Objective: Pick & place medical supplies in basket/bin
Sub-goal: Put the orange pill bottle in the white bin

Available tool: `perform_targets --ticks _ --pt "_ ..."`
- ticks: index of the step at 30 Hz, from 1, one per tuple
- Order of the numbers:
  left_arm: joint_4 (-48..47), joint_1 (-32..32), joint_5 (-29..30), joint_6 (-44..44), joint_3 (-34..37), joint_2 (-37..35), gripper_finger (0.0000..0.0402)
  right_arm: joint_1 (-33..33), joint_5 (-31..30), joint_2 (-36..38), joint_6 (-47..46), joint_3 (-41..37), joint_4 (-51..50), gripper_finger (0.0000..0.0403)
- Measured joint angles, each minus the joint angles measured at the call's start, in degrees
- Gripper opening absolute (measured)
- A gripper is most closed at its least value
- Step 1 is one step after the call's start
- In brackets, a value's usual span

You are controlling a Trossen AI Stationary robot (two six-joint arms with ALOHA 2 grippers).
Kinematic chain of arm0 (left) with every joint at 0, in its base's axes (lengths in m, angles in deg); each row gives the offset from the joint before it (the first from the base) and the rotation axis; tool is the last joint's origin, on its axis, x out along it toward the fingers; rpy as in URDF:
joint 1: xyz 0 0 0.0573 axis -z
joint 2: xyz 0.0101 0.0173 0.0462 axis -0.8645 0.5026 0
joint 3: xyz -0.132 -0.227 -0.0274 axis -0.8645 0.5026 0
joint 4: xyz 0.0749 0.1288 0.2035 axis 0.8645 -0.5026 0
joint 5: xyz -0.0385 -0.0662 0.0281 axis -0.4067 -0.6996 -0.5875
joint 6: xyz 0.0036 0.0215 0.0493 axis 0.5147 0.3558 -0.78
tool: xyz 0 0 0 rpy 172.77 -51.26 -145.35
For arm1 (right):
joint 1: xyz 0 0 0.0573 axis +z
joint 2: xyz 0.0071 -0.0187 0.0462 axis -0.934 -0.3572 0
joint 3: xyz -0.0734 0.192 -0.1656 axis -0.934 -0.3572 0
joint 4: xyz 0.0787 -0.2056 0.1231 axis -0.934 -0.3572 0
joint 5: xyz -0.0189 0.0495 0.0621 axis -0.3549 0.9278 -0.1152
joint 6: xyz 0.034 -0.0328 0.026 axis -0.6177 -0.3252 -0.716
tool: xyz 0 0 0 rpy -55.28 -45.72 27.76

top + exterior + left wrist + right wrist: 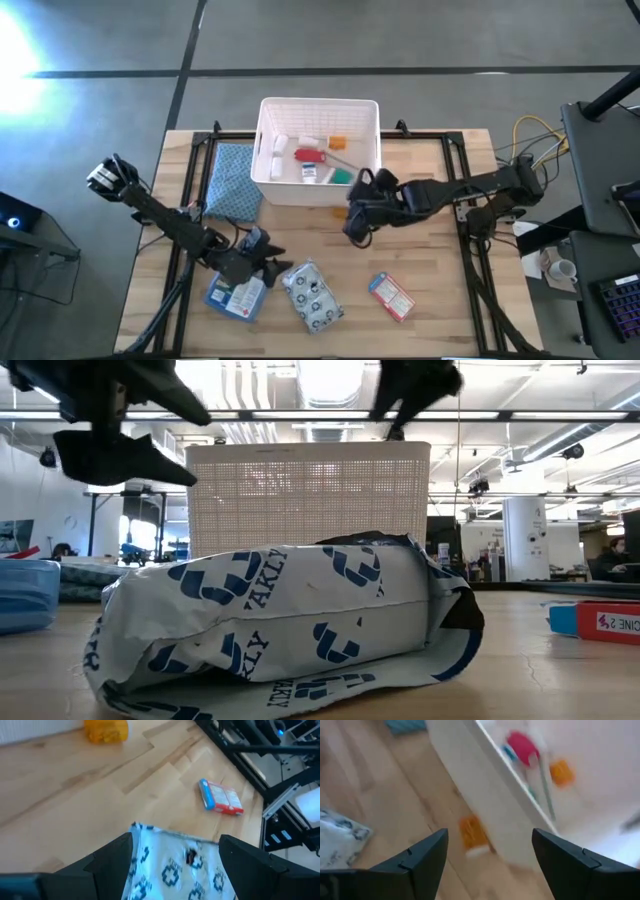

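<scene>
Your right end effector (352, 228), released and empty, hangs near the white basket (271, 110); orange bottle (472, 836) lies just outside. Left end effector (175, 852), open, hovers near the spotted pouch (312, 296): clamp it next.

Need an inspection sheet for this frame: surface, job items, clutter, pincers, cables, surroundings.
Surface: wooden table, black frame along its edges.
Job's things: white basket at the far edge, holding a red tube and other small supplies. Spotted pouch, blue packet and red-white packet lie on the near half. An orange item lies outside, beside the basket wall.
Clutter: blue checked cloth left of the basket.
Pincers: left pincer open, above the pouch's end; right pincer open, empty, near the basket's front wall.
Cables: yellow and black wires off the table's right.
Surroundings: grey floor, desk with keyboard at right.
</scene>
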Motion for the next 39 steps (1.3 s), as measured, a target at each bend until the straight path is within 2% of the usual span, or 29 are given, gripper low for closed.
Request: perform_targets --ticks 2,6,8,10,14,18,20,21,23,27,29,32,36,39 --pt "0.1 -1.3 0.0 -1.4 -0.1 -0.1 0.0274 1.5 2.6 -0.1 -5.2 -0.5 -3.2 0.0271" --pt "0.1 -5.0 0.0 -2.5 0.2 -0.1 0.0274 2.5 17.9 -0.7 -17.5 -3.9 -4.0 0.0266" --pt "-0.1 -7.0 0.0 -3.0 0.4 0.0 0.0274 2.3 21.5 -1.1 -23.7 -7.4 -1.1 0.0265" --pt "0.0 -9.1 -0.1 -3.2 0.4 -0.1 0.0274 2.1 20.9 -1.3 -29.7 -11.3 1.2 0.0265" --pt "-0.2 -12.2 -0.4 -3.3 0.5 0.0 0.0274 2.3 14.2 -1.3 -44.1 -20.0 7.0 0.0265" --pt "-0.2 -12.8 -0.6 -3.3 0.5 -0.1 0.0274 1.7 13.0 -0.7 -54.3 -28.1 24.5 0.0265" --pt "-0.2 -12.5 -0.8 -3.2 0.5 -0.1 0.0274 1.8 11.7 -0.6 -55.8 -30.9 32.3 0.0265" --pt "-0.3 -12.1 -1.5 -2.8 0.6 -0.1 0.0274 1.8 11.2 -0.6 -54.2 -31.9 35.6 0.0265" --pt "-0.8 -11.1 -2.7 -2.6 0.8 0.0 0.0274 1.9 10.7 -0.6 -43.9 -32.5 40.3 0.0265" --pt "-1.6 -8.7 -3.1 -1.1 1.1 0.0 0.0274 2.9 9.9 -0.6 -11.6 -30.3 40.2 0.0265" --pt "-2.4 -7.7 -3.2 0.0 1.2 -0.1 0.0274 3.0 9.9 -0.5 -0.4 -29.0 39.2 0.0265" --pt "-3.7 -6.6 -3.2 2.0 1.3 -0.1 0.0274 2.0 8.6 -0.5 5.2 -28.2 38.3 0.0265" --pt "-3.8 -6.0 -3.2 2.8 1.3 -0.1 0.0274 0.2 5.1 -1.2 6.4 -29.1 38.4 0.0265" --pt "-3.8 -6.0 -3.1 2.8 1.3 0.0 0.0274 -0.4 6.4 -3.4 6.7 -30.0 38.1 0.0265"
